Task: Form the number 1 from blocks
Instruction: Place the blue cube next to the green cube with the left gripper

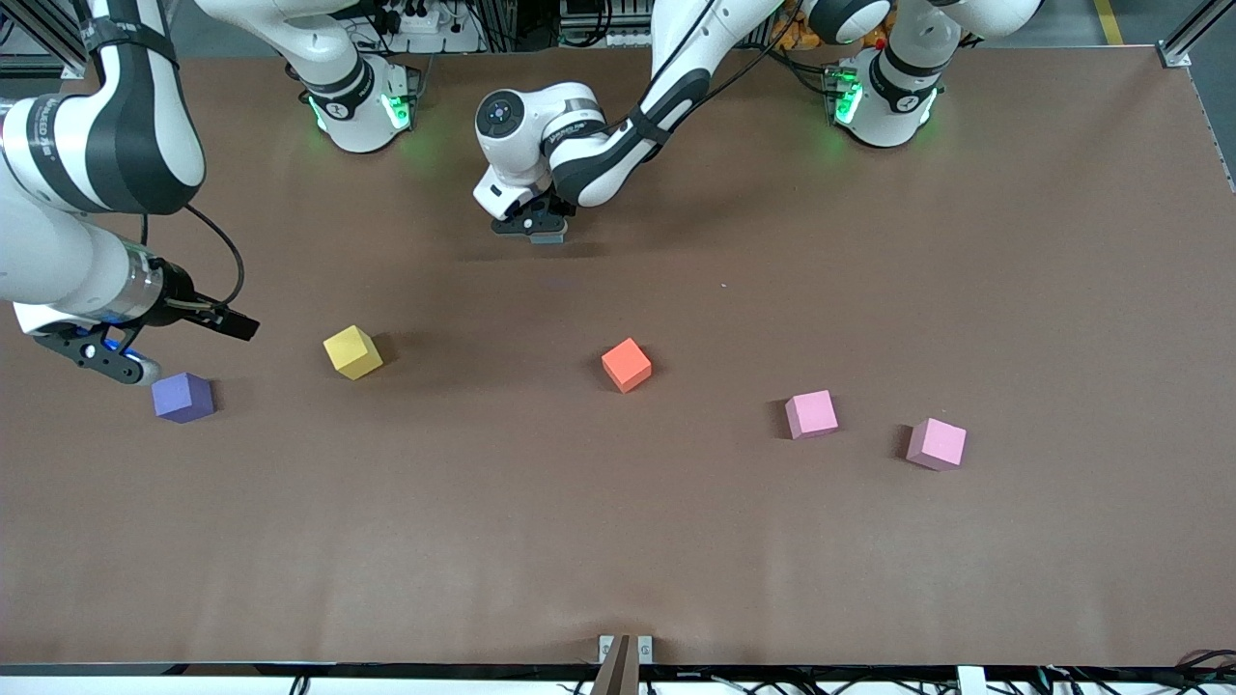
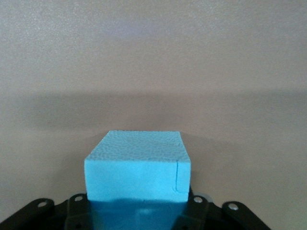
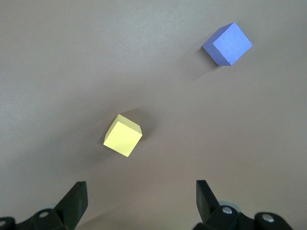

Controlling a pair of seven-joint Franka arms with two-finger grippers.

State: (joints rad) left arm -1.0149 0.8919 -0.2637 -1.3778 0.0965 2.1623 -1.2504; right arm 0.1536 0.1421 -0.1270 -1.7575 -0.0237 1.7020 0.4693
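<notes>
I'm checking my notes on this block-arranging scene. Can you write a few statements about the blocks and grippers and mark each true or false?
1. The left gripper is at a blue block. True.
2. The right gripper is shut on the yellow block. False: it is open and holds nothing.
3. The orange block touches a pink block. False: they lie apart.
4. The purple block lies toward the right arm's end of the table. True.

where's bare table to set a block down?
Bare: the wide strip between the block row, purple cube to pink cube, and the front camera's edge. Also between orange block and left claw. Crowded: right claw by yellow block.
</notes>
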